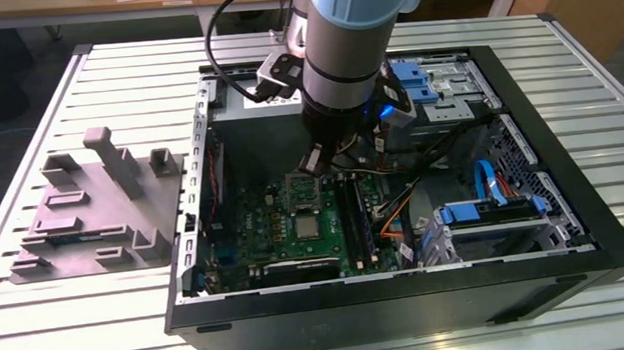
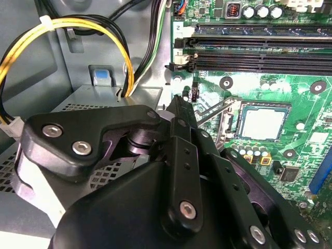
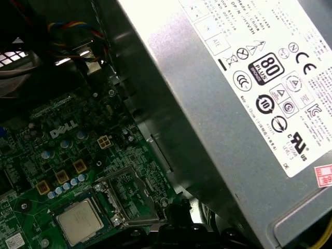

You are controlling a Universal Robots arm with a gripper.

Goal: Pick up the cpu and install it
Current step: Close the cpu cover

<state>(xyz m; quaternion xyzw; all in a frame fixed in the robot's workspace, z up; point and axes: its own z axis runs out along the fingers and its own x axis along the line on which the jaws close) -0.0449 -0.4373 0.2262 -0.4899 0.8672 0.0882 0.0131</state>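
Cpu [image 1: 308,225]: silvery square chip, seen seated flat in the socket [image 2: 263,123] on the green motherboard [image 1: 293,225] inside the open computer case [image 1: 576,232], also visible in both wrist views [image 3: 78,222]; touched by nothing. Gripper [image 1: 314,163]: held above the board just beyond the cpu, below the grey power supply [image 3: 233,104]; its fingers are pressed together on nothing; grey fixture tray [image 1: 87,213] is set on the table at the exterior view's left

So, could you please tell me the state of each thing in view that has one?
cpu: lying flat in its socket, uncovered.
socket cover frame: swung open beside the cpu.
computer case: on its side, open on top.
hand: inside the case above the board, apart from the cpu.
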